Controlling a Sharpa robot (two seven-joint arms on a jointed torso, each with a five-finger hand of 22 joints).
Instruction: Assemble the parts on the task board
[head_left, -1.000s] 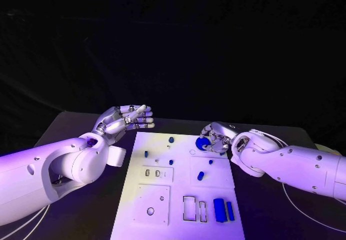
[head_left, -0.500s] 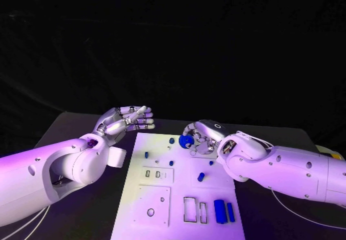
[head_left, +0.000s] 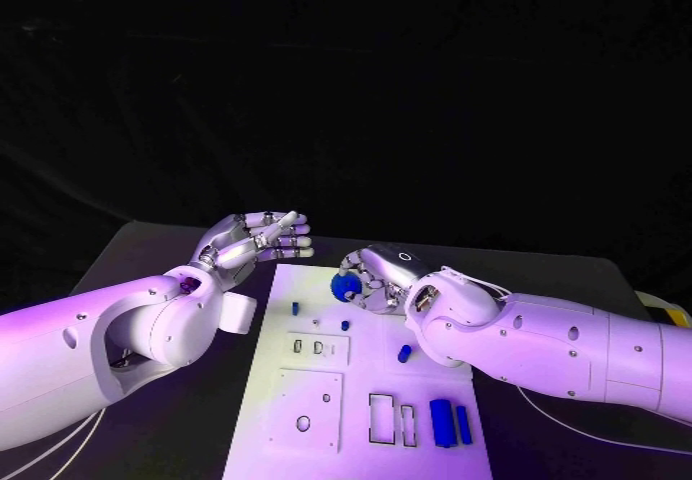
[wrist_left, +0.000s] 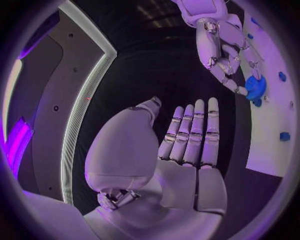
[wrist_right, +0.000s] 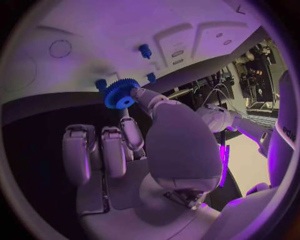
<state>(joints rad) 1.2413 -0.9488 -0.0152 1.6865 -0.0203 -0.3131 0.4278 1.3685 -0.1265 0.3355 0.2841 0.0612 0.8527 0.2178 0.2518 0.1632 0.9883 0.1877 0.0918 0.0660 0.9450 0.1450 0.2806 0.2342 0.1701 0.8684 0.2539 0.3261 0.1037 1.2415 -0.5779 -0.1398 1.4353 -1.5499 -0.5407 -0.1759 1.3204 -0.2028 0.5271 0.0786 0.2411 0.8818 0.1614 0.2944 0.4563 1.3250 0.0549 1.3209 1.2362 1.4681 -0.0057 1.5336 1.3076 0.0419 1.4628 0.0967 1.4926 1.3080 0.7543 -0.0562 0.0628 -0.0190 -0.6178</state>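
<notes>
The white task board (head_left: 433, 385) lies in the middle of the black table. My right hand (head_left: 372, 278) hovers over the board's far end and pinches a blue toothed gear (head_left: 346, 288) in its fingertips. The right wrist view shows the gear (wrist_right: 121, 93) just above the board (wrist_right: 81, 30), near a small blue peg (wrist_right: 100, 84). My left hand (head_left: 263, 240) is raised off the board's far left corner with its fingers straight and apart, holding nothing. In the left wrist view the flat palm (wrist_left: 187, 150) faces the right hand (wrist_left: 219, 50) and the gear (wrist_left: 255, 86).
Small blue pegs (head_left: 296, 308) (head_left: 346, 324) (head_left: 405, 352) stand on the board's middle. Two blue bars (head_left: 440, 422) lie at its near right beside rectangular slots (head_left: 378, 415). A round hole (head_left: 303, 423) sits near left. Dark table (head_left: 173, 300) surrounds the board.
My right hand has carried the blue gear leftward across the board's far end, toward the left hand. The left hand has barely moved.
</notes>
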